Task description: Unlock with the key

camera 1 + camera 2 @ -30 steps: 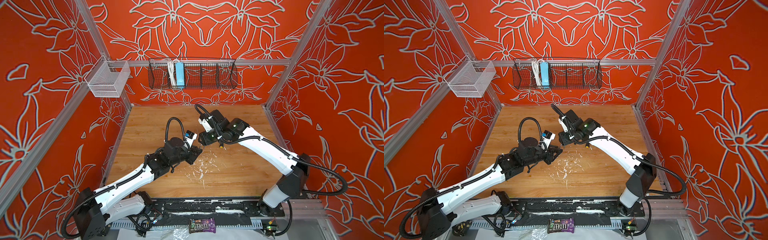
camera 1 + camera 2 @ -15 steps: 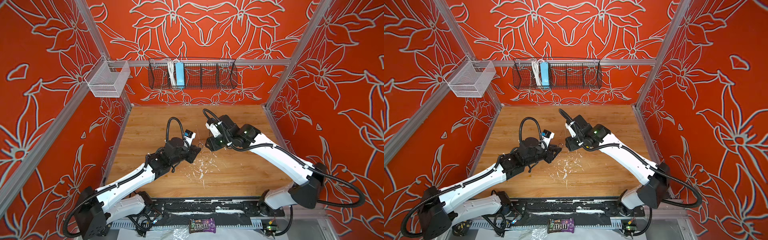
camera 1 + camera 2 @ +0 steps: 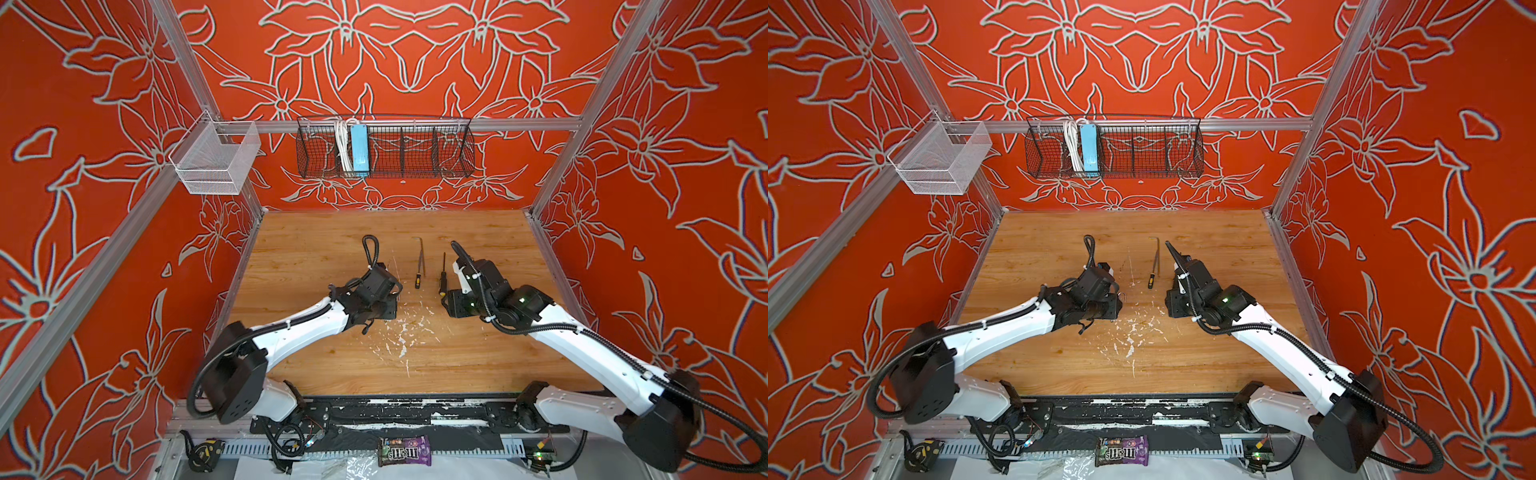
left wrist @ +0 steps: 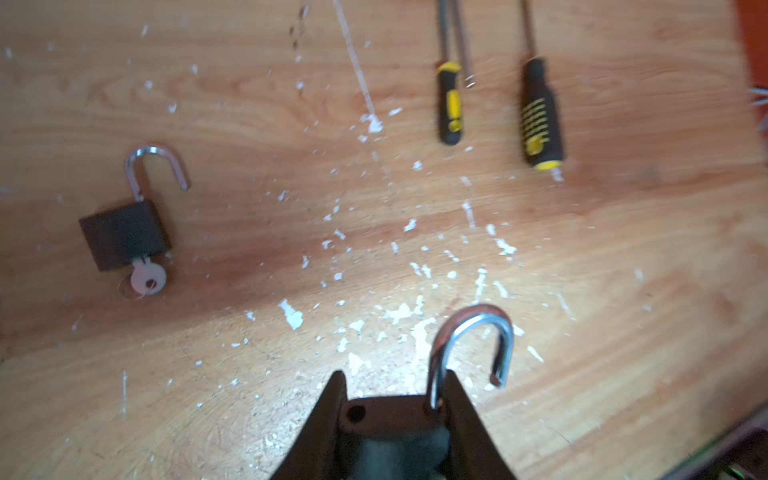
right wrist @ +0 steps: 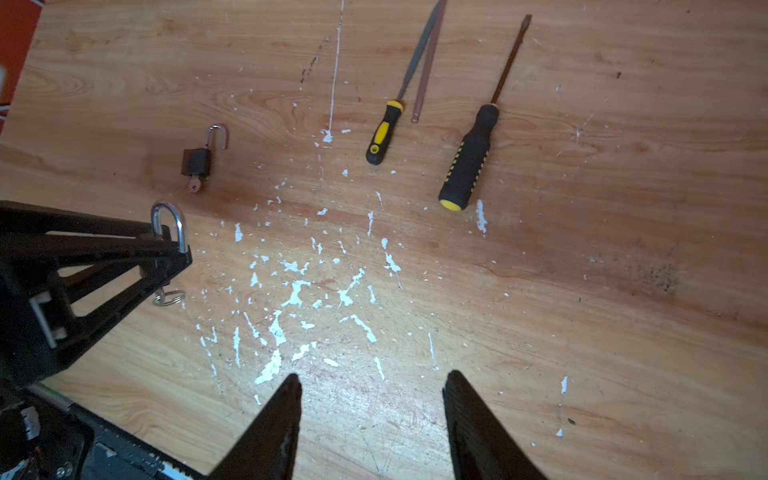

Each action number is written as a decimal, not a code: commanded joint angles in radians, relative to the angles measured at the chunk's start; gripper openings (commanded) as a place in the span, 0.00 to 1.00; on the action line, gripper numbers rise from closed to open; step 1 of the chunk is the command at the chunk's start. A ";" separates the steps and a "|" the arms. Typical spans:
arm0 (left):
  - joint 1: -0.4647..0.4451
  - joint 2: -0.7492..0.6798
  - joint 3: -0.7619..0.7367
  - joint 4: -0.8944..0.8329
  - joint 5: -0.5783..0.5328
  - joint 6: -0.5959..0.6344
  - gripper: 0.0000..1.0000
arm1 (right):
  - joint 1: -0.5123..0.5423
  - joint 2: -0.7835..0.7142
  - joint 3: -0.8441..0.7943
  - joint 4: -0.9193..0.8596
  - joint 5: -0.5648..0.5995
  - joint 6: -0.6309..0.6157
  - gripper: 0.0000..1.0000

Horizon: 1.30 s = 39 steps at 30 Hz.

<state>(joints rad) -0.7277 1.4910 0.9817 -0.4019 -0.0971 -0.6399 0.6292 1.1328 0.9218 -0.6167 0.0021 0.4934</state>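
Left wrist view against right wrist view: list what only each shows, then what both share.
Only the left wrist view: the empty shackle hole in the top of the held padlock, gripped by the left gripper. Only the right wrist view: the right gripper, open and empty, and a key ring by the left gripper's fingertips. Both: the held padlock's open shackle, a second padlock lying open on the table with a key in it, a thin-handled tool and a thicker screwdriver.

Red flowered walls (image 3: 104, 104) stand all round; a black wire basket (image 3: 453, 149) hangs upper centre. Wooden floor (image 3: 478, 357) (white-flecked) below.
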 commanded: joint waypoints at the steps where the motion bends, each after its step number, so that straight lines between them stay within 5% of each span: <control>1: -0.004 0.083 0.076 -0.103 -0.053 -0.129 0.00 | -0.019 -0.006 -0.052 0.100 -0.039 0.050 0.56; 17: 0.016 0.393 0.272 -0.159 -0.003 -0.169 0.01 | -0.082 0.018 -0.157 0.205 -0.120 0.054 0.57; 39: 0.041 0.408 0.243 -0.129 0.057 -0.213 0.59 | -0.128 0.041 -0.133 0.238 -0.168 0.053 0.57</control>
<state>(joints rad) -0.6933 1.9011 1.2388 -0.5072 -0.0467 -0.8349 0.5098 1.1648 0.7712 -0.3950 -0.1543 0.5385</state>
